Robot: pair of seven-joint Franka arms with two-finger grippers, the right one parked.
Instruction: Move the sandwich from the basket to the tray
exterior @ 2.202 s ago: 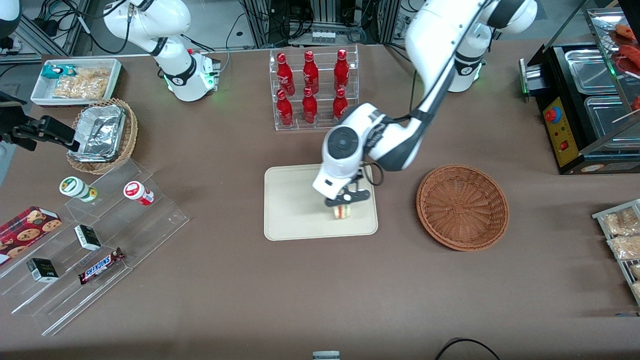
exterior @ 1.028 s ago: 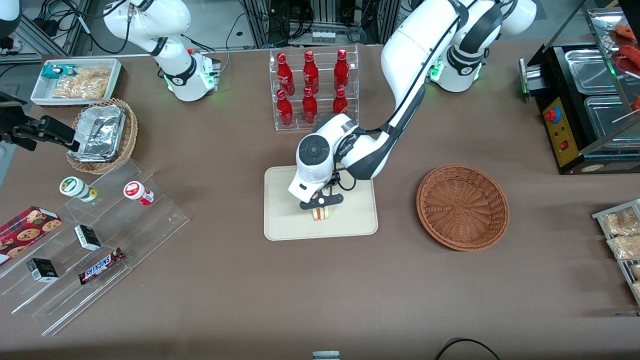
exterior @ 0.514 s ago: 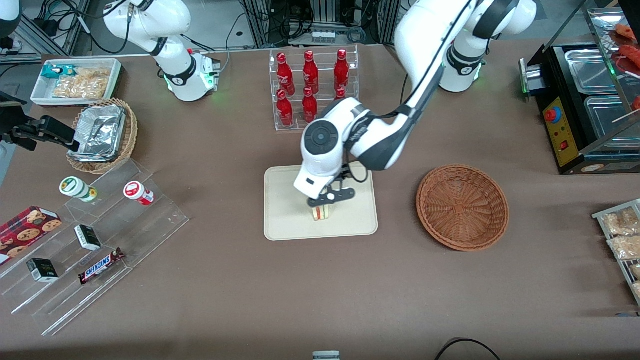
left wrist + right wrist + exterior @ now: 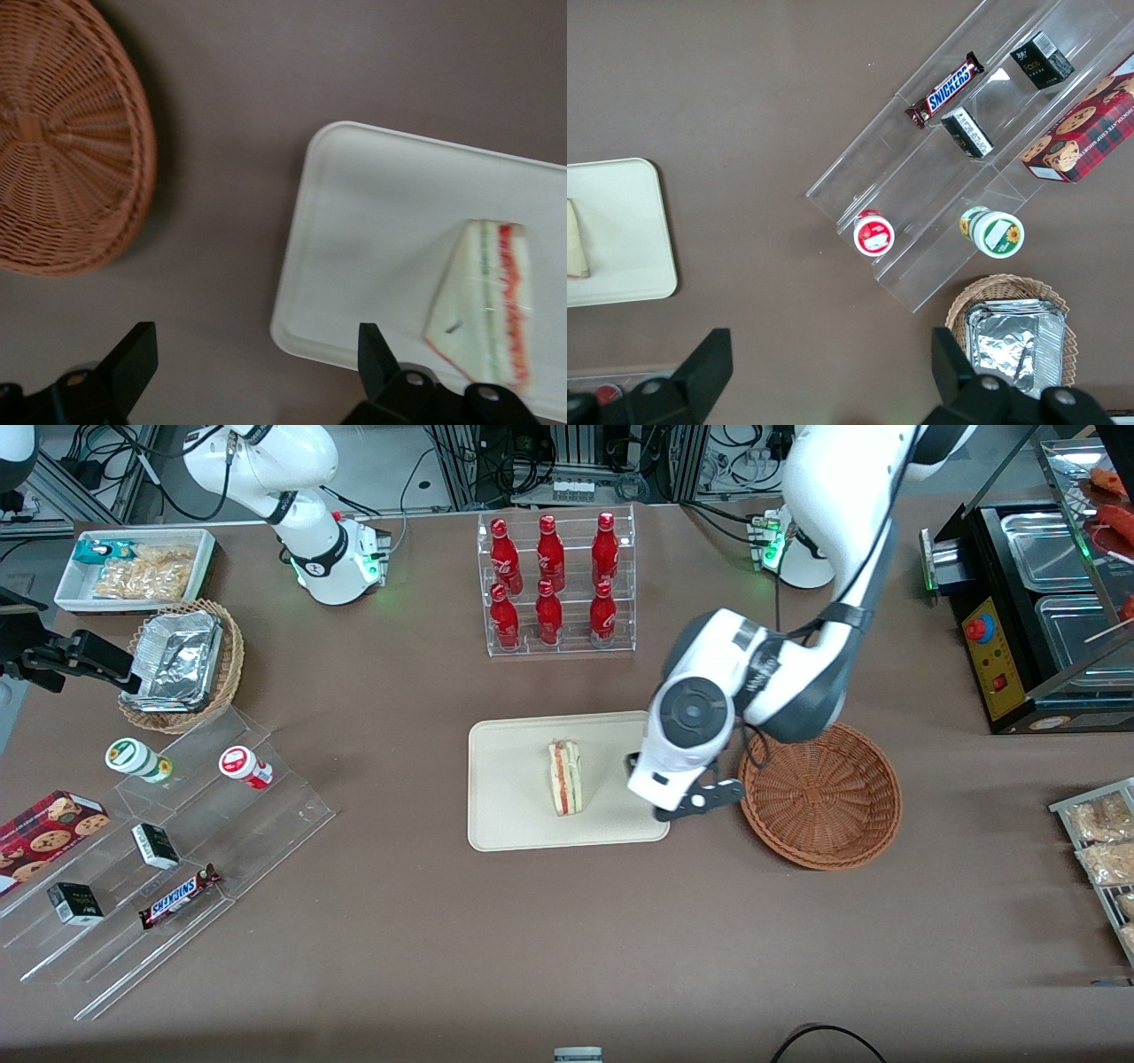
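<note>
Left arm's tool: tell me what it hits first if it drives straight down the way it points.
Probably bare tablecloth: the open tool points at the strip between tray and basket, though the tray's rim is close.

Legible text: "SNICKERS" on the chocolate bar (image 4: 180, 896) (image 4: 946, 89) lying on the clear acrylic stepped display stand (image 4: 168, 859) (image 4: 970, 168). Lettering on the small black boxes (image 4: 156, 846) is not legible. The gripper (image 4: 687, 804) carries no readable marking
</note>
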